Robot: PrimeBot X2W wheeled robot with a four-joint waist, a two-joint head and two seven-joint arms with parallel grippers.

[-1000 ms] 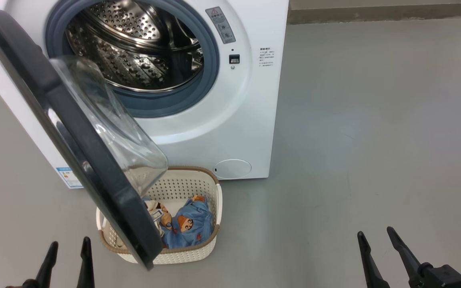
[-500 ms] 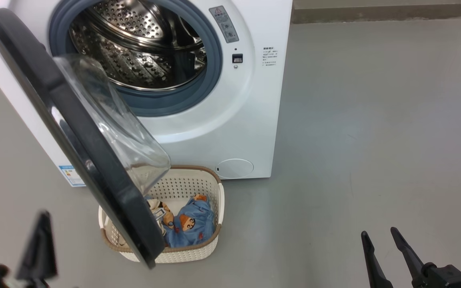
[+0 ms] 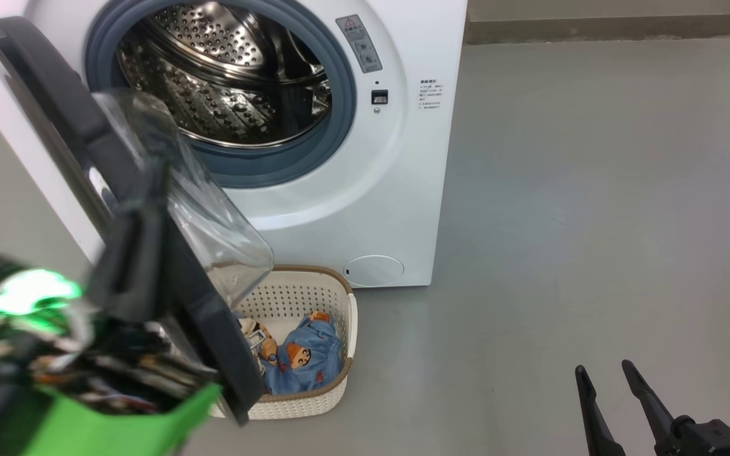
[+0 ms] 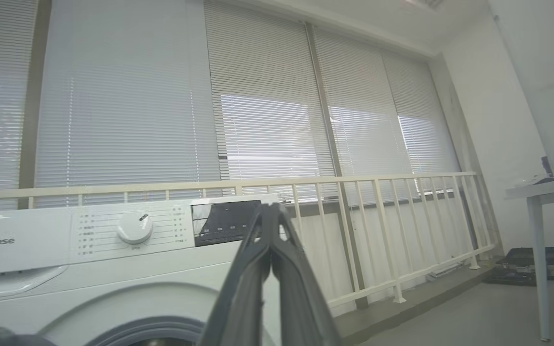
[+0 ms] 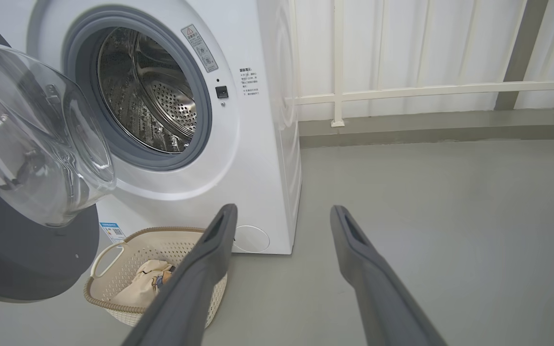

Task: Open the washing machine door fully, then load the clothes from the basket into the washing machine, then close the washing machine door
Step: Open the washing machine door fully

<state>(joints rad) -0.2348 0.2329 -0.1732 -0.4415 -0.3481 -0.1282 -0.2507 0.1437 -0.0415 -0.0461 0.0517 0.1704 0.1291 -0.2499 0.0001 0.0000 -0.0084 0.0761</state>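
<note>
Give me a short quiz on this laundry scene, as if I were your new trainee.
1. True or false: the washing machine door is shut.
2. Where do the clothes lie? A. in the drum; B. in the basket; C. on the floor.
3. Fill in: the left pincer is shut, with nothing between its fingers; the right pincer is ____.
Key: 1 false, it stands open, swung out over the basket. 2 B. 3 open.
</note>
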